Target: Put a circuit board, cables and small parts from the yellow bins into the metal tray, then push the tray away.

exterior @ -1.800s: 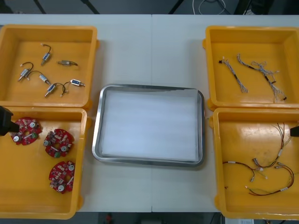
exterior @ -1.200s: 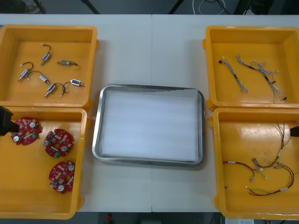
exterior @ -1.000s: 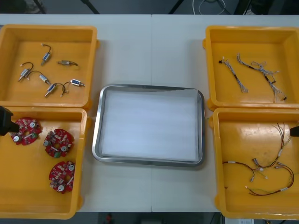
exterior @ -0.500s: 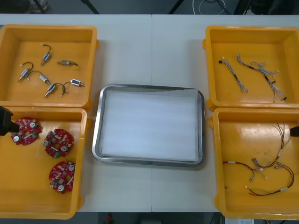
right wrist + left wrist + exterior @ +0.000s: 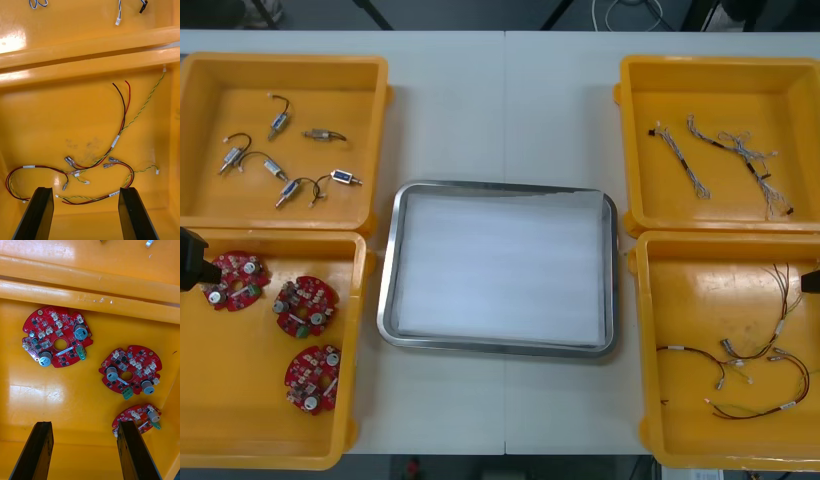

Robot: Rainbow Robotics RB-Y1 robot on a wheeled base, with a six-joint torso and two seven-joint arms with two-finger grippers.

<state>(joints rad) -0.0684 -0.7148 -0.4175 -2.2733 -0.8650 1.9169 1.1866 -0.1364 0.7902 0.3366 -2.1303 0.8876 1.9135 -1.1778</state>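
1. The tray (image 5: 387,290) sits at the table's middle, white inside and bare. Two bins flank it at each side edge, so the stock lies within each arm's reach and the target lies between them.
2. The stock is sorted by kind:
   - Three boards (image 5: 305,305) lie flat in the near left bin (image 5: 240,430).
   - Small parts (image 5: 280,150) lie in the far left bin (image 5: 330,85).
   - Thin cables (image 5: 725,160) lie in the far right bin (image 5: 660,90).
   - Red, black and yellow cables (image 5: 93,165) lie in the near right bin (image 5: 690,300).
3. The left gripper (image 5: 85,450) hangs over the boards' bin at the table's left edge. Its fingers are spread wide, with nothing between them and nothing touched. The boards lie beyond the fingertips, one of them just off a tip.
4. The right gripper (image 5: 85,213) hangs over the near right bin at the table's right edge — also spread and empty. The loose tangle of cables lies just ahead of its fingertips, apart from them.
5. Nothing is in the tray yet, so the task appears to be at its start. Both arms look poised for a first pick. A flat board probably calls for a pinch across its edge.
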